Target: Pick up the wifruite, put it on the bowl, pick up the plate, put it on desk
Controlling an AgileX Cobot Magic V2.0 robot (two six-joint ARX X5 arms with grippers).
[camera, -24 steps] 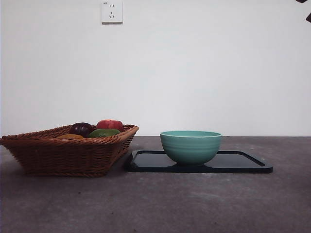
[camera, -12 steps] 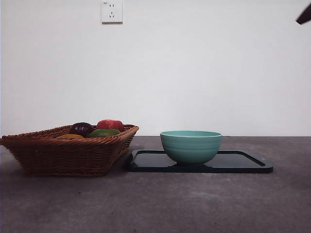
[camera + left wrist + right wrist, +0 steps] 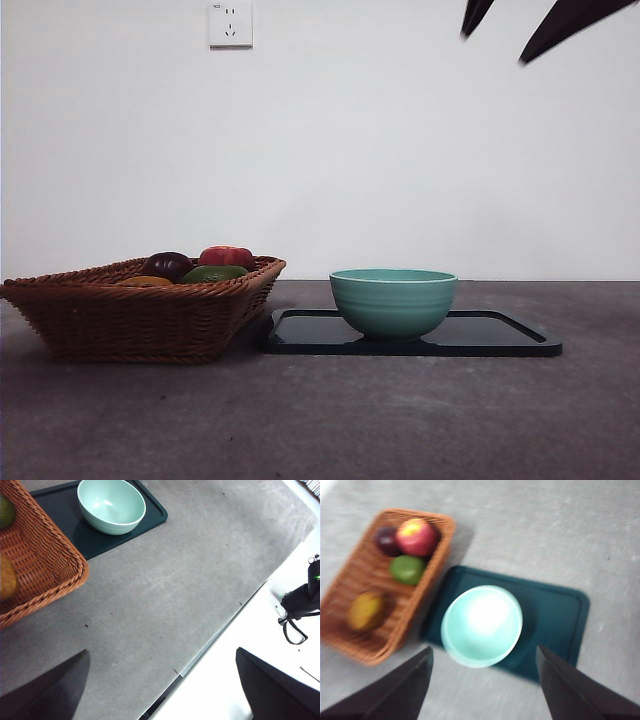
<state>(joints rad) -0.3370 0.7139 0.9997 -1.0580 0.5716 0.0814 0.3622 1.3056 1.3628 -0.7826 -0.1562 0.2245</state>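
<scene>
High above the tray, the right gripper (image 3: 482,680) hangs with its two black jaws spread wide and nothing between them; the front view shows it only as two dark tips (image 3: 530,30) near the top right corner, well clear of everything on the desk (image 3: 320,420). Below it and to the left sits the bowl (image 3: 482,626), empty, standing on the dark tray (image 3: 555,617), which I take to be the plate of the task. The fruit lies off to one side of that: in the wicker basket (image 3: 350,630) just beside the tray, a red apple (image 3: 417,536), a dark purple fruit (image 3: 386,539), a green one (image 3: 407,569) and a yellowish one (image 3: 366,611). Which of these the task means I cannot tell. The basket's long axis runs roughly square to the tray's near edge, so reaching the fruit calls for a sideways shift, then a descent. The left gripper (image 3: 160,690) is also open and empty, hanging over the desk's edge, well apart from the basket, so the right arm looks nearer. Only the right wrist view, though blurred, shows all four fruits from above; the front view hides the yellowish one almost wholly behind the basket rim.
</scene>
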